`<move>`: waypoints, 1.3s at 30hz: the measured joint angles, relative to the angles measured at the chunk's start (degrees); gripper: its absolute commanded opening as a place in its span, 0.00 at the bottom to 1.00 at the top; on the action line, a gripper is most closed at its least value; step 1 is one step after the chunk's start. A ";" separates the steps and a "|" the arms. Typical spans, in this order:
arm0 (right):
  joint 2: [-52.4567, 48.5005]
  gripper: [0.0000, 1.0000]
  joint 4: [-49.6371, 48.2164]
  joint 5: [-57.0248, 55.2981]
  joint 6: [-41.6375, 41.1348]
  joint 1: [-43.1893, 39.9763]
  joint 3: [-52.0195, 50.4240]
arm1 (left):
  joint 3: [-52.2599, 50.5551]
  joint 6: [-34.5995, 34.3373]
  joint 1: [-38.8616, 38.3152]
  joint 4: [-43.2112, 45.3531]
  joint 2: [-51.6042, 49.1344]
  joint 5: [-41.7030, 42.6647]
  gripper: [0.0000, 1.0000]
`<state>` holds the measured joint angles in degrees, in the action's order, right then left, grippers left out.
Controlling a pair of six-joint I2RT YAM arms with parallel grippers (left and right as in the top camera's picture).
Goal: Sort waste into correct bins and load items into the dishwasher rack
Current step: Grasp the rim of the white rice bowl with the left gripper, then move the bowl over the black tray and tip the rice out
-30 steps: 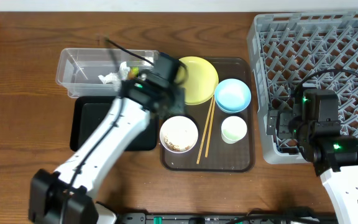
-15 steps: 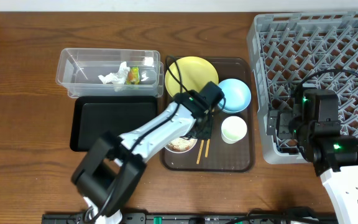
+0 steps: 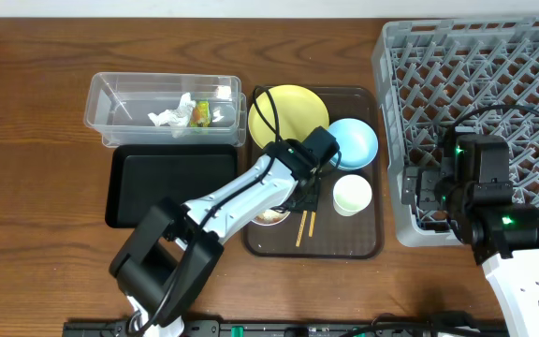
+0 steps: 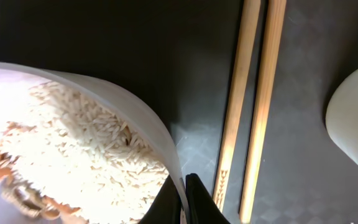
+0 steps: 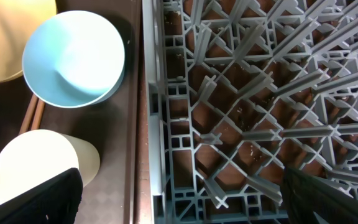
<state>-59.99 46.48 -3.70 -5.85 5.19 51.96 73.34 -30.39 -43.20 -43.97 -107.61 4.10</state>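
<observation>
My left gripper (image 4: 182, 200) has left the clear tub (image 3: 110, 94) and now clamps the rim of the white bowl (image 4: 143, 118). The rice (image 4: 86, 149) lies in it, so I judge emptying comes next.

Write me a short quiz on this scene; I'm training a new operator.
1. True or false: the wrapper lies in the tub.
2. Which dish holds rice? A) blue bowl B) white bowl C) cup
3. Which arm's fingers pinch that bowl's rim?
Key: 1 true; 2 B; 3 left.
</observation>
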 measured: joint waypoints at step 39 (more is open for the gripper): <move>0.00 0.99 0.00 0.02 0.00 0.00 0.04 | -19.67 45.72 58.03 -7.48 16.04 67.73 0.06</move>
<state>-59.99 46.48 -3.68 -5.85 5.19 52.01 53.67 15.33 14.83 -51.44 -91.57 71.83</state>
